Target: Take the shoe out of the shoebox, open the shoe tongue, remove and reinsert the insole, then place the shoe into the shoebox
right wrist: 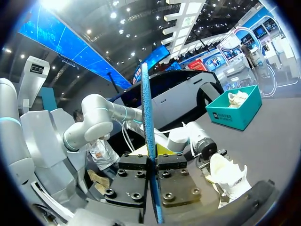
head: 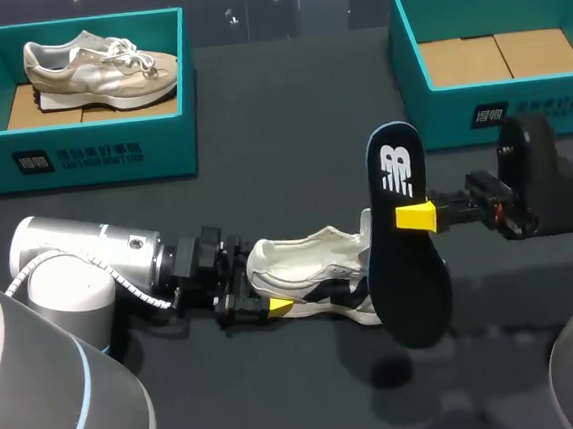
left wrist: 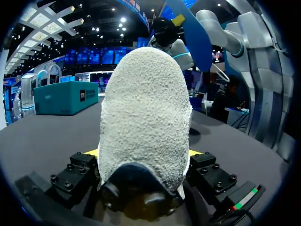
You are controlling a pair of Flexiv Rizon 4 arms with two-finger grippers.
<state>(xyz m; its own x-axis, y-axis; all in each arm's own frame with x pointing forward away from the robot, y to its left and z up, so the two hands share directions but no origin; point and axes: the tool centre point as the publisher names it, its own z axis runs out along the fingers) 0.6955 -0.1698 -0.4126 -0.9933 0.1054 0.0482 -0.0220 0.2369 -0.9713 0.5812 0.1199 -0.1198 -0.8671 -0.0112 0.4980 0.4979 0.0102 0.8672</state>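
A white shoe (head: 312, 270) stands on its sole on the dark table, toe toward my right arm. My left gripper (head: 263, 295) is shut on the shoe's heel; in the left wrist view the fuzzy heel (left wrist: 143, 113) fills the space between the two fingers of that gripper (left wrist: 143, 157). My right gripper (head: 414, 215) is shut on a dark insole (head: 405, 234), held upright above the shoe's toe end. In the right wrist view the insole (right wrist: 148, 117) shows edge-on between the pads of the right gripper (right wrist: 153, 162), with the shoe (right wrist: 228, 174) ahead of it.
A teal shoebox (head: 91, 156) at the back left holds a second beige shoe (head: 98, 68). An empty teal shoebox (head: 427, 102) with a cardboard floor stands at the back right. The table's front middle lies bare.
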